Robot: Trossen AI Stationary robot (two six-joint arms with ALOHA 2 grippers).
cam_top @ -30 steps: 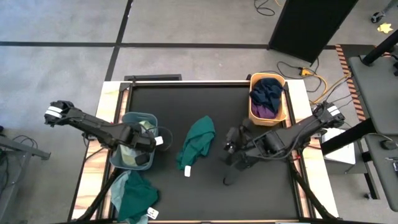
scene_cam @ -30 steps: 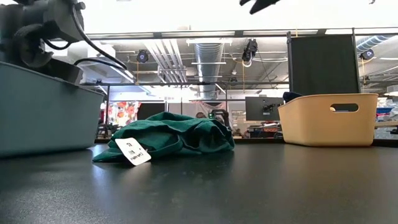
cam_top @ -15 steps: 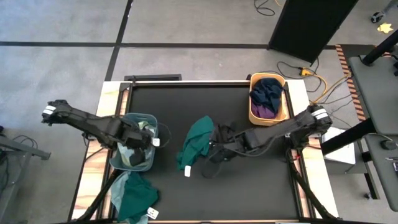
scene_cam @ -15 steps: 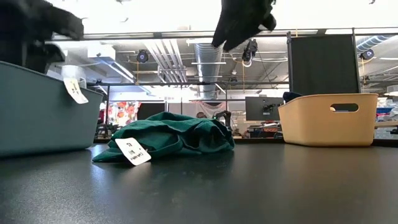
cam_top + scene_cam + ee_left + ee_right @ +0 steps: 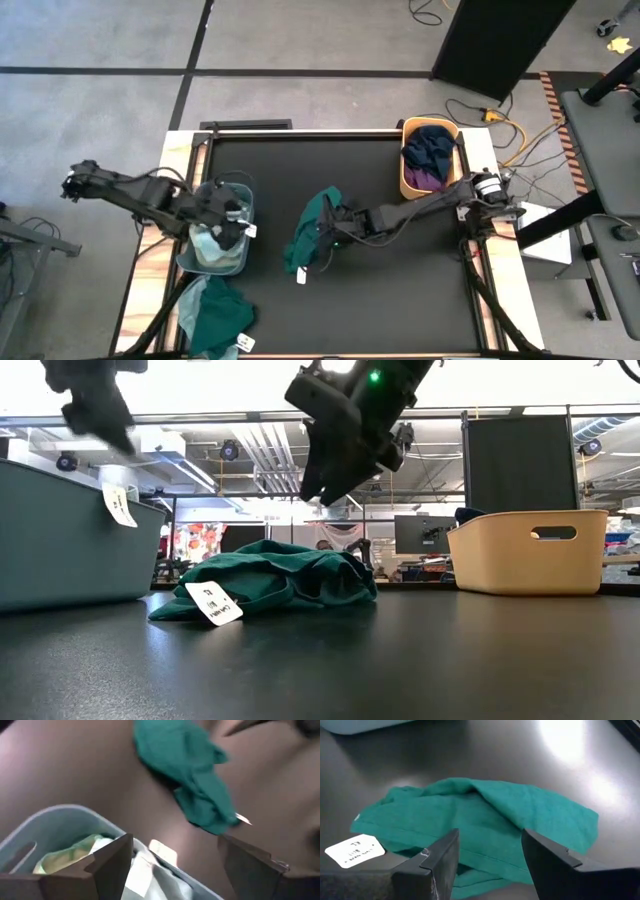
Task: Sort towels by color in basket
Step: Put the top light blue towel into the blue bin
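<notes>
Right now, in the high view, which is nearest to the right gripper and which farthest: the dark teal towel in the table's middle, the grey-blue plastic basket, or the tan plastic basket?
1. The dark teal towel in the table's middle, directly under the open right gripper.
2. The grey-blue plastic basket, at the left side.
3. The tan plastic basket, at the far right corner.

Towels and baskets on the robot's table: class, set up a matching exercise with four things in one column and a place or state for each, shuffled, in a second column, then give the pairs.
Things:
1. teal towel
2. blue basket
3. yellow basket
4. right gripper

Places or states:
A. holds navy and purple towels
B. lies mid-table, white tag at its near end
C. fingers open, over the teal towel
D. holds pale towels, left gripper above it

Pairs: 1-B, 2-D, 3-A, 4-C
</notes>
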